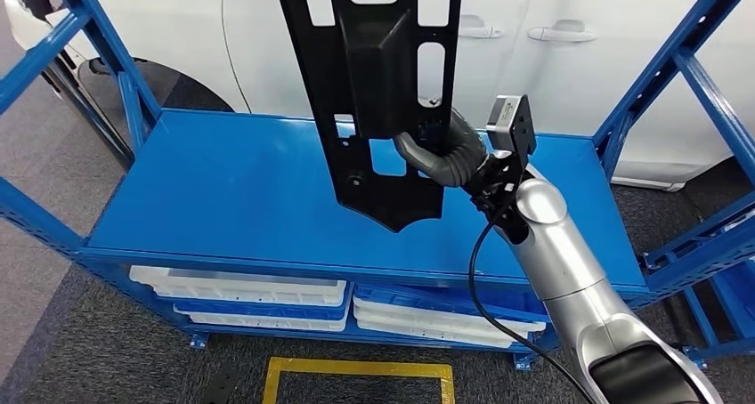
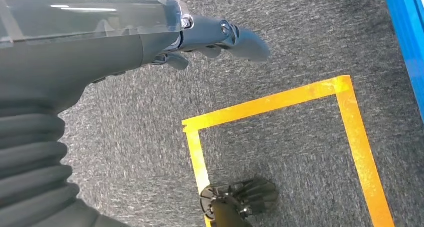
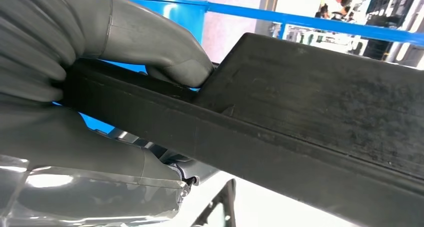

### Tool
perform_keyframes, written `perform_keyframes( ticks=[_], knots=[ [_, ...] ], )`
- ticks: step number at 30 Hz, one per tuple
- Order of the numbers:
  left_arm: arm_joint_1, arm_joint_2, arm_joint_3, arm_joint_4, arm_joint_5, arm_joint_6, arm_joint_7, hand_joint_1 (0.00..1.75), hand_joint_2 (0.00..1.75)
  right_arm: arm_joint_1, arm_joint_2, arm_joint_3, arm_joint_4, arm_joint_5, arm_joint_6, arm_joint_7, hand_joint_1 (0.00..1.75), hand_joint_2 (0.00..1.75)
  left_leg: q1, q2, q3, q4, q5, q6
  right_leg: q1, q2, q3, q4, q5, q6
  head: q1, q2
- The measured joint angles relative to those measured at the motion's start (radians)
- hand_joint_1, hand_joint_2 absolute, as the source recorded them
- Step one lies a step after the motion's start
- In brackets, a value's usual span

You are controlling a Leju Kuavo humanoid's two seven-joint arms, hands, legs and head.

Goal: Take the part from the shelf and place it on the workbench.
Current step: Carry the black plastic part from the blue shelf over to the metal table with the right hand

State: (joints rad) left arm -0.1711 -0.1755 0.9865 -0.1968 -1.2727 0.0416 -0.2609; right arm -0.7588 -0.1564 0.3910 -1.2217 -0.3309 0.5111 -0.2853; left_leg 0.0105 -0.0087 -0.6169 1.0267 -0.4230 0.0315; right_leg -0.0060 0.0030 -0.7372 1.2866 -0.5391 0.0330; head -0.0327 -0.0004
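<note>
A long black plastic part [image 1: 378,92] with several cut-out windows hangs upright above the blue shelf [image 1: 223,199], its lower tip clear of the shelf top. My right hand [image 1: 441,150] grips it at its right edge, near its lower end. In the right wrist view the thumb [image 3: 165,52] presses on the black part [image 3: 310,117] and the fingers wrap under it. My left hand [image 2: 210,39] hangs over grey carpet, fingers stretched out with nothing in them.
A white car [image 1: 570,57] stands just behind the shelf. Blue uprights [image 1: 672,75] and diagonal braces frame both ends. White trays [image 1: 240,293] lie on the lower level. A yellow tape rectangle [image 1: 356,377] marks the carpet in front.
</note>
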Motion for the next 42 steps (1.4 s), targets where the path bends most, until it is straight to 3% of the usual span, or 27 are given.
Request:
perform_keyframes(
  ticks=[2,4,6,9,12,13,14,15,18,20,23,25,29,30,31,32,34,36,42],
  knots=[
    [0.0,-0.001,0.0,0.0,0.0,0.001,-0.001,0.0,1.75,-0.001,0.0,0.0,0.001,-0.002,0.002,0.002,1.73,1.75,-0.001,-0.002,0.003,0.0,0.0,0.0,0.004,0.0,0.067,-0.137,0.068,-0.014,0.0,0.0],
    [-0.001,-0.003,0.0,0.0,-0.002,0.003,-0.002,0.0,1.75,-0.005,0.0,0.0,0.001,-0.004,0.002,0.002,1.73,1.75,-0.004,-0.002,0.002,0.0,0.0,-0.006,0.011,-0.002,0.121,-0.251,0.106,-0.027,0.0,0.0],
    [-0.001,-0.005,0.0,0.0,-0.006,0.006,-0.001,0.0,1.75,-0.006,0.0,0.0,0.001,-0.005,0.001,0.002,1.73,1.75,-0.004,0.0,0.0,-0.002,0.001,-0.015,0.018,-0.002,0.129,-0.272,0.107,-0.034,0.0,0.0],
    [-0.001,-0.007,-0.001,0.0,-0.005,0.009,0.001,0.0,1.75,-0.006,0.0,0.0,0.0,-0.005,-0.005,0.003,1.73,1.75,-0.004,0.001,-0.009,0.02,-0.018,-0.03,0.01,-0.004,0.139,-0.292,0.117,-0.047,0.0,0.0],
    [-0.001,-0.007,-0.001,0.0,0.002,0.012,0.003,0.0,1.75,-0.004,0.003,0.001,-0.001,-0.005,-0.011,0.003,1.73,1.75,-0.001,0.003,-0.079,0.183,-0.105,-0.041,0.006,-0.006,0.144,-0.3,0.12,-0.054,0.0,0.0],
    [0.0,-0.007,-0.001,0.0,0.004,0.012,0.004,0.0,1.75,-0.001,0.003,0.001,-0.001,-0.004,-0.011,0.003,1.73,1.75,0.0,0.003,-0.107,0.242,-0.127,-0.044,0.006,-0.006,0.143,-0.299,0.12,-0.055,0.0,0.0],
    [0.001,-0.007,-0.001,0.0,0.006,0.012,0.006,0.0,1.75,0.003,0.003,0.002,-0.001,-0.003,-0.011,0.004,1.73,1.75,0.001,0.003,-0.121,0.271,-0.131,-0.046,0.006,-0.006,0.143,-0.297,0.118,-0.055,0.0,0.0],
    [0.002,-0.007,0.0,0.0,0.007,0.012,0.008,0.0,1.75,0.006,0.003,0.003,-0.001,-0.001,-0.011,0.004,1.73,1.75,0.001,0.003,-0.117,0.263,-0.115,-0.047,0.006,-0.006,0.143,-0.294,0.117,-0.054,0.0,0.0],
    [0.002,-0.007,0.0,0.0,0.011,0.012,0.015,0.0,1.75,0.009,0.003,0.004,-0.002,0.002,-0.011,0.004,1.73,1.75,0.001,0.004,-0.024,0.072,-0.025,-0.043,0.006,-0.004,0.142,-0.28,0.106,-0.046,0.0,0.0],
    [0.002,-0.007,0.0,0.0,0.012,0.012,0.016,0.0,1.75,0.009,0.004,0.004,-0.002,0.002,-0.012,0.004,1.73,1.75,-0.001,0.003,0.006,0.007,-0.01,-0.034,0.009,-0.003,0.136,-0.271,0.103,-0.038,0.0,0.0],
    [0.005,-0.006,0.001,0.0,0.014,0.015,0.02,0.0,1.75,0.011,0.004,0.006,-0.002,0.004,-0.013,0.003,1.73,1.75,-0.002,0.001,0.005,0.003,-0.007,-0.018,0.01,-0.002,0.131,-0.268,0.102,-0.024,0.0,0.0],
    [0.005,-0.006,0.001,0.0,0.014,0.018,0.023,0.0,1.75,0.011,0.004,0.006,-0.004,0.004,-0.013,0.0,1.73,1.75,0.002,0.002,0.006,-0.002,-0.003,-0.008,0.007,-0.002,0.116,-0.234,0.075,-0.013,0.0,0.0],
    [0.005,-0.006,0.002,0.0,0.013,0.019,0.029,0.0,1.75,0.025,0.001,0.006,-0.007,0.004,-0.012,-0.007,1.73,1.75,0.003,0.003,0.006,-0.004,-0.002,-0.001,0.0,-0.002,0.021,-0.032,-0.018,0.0,0.0,0.0],
    [0.005,-0.006,0.002,0.0,0.013,0.019,0.03,0.0,1.75,0.033,0.0,0.006,-0.007,0.004,-0.012,-0.008,1.73,1.75,0.003,0.002,0.006,-0.004,-0.002,-0.001,-0.001,-0.003,0.0,0.01,-0.027,0.001,0.0,0.0],
    [0.005,-0.005,0.002,0.0,0.012,0.018,0.031,0.0,1.75,0.039,-0.002,0.006,-0.007,0.004,-0.012,-0.009,1.73,1.75,0.003,0.001,0.007,-0.004,-0.002,-0.001,-0.002,-0.003,-0.006,0.019,-0.018,0.001,0.0,0.0],
    [0.005,-0.005,0.002,0.0,0.012,0.018,0.031,0.0,1.75,0.044,-0.003,0.006,-0.008,0.004,-0.012,-0.009,1.73,1.75,0.002,0.001,0.007,-0.004,-0.002,-0.001,-0.002,-0.003,0.008,-0.013,0.009,-0.001,0.0,0.0],
    [0.005,-0.006,0.002,0.0,0.01,0.016,0.032,0.0,1.75,0.046,-0.005,0.006,-0.012,0.004,-0.013,-0.01,1.73,1.75,0.002,0.0,0.009,-0.004,-0.003,-0.003,0.0,-0.003,0.076,-0.156,0.078,-0.011,0.0,0.0],
    [0.004,-0.006,0.003,0.0,0.01,0.015,0.031,0.0,1.75,0.045,-0.007,0.006,-0.017,0.004,-0.013,-0.011,1.73,1.75,-0.001,0.0,0.007,-0.003,-0.004,-0.01,0.007,-0.003,0.122,-0.257,0.109,-0.022,0.0,0.0],
    [0.004,-0.007,0.003,0.0,0.01,0.013,0.03,0.0,1.75,0.046,-0.007,0.006,-0.019,0.004,-0.014,-0.011,1.73,1.75,0.0,0.002,0.006,-0.003,-0.004,-0.021,0.013,-0.002,0.126,-0.271,0.108,-0.028,0.0,0.0]
  ],
)
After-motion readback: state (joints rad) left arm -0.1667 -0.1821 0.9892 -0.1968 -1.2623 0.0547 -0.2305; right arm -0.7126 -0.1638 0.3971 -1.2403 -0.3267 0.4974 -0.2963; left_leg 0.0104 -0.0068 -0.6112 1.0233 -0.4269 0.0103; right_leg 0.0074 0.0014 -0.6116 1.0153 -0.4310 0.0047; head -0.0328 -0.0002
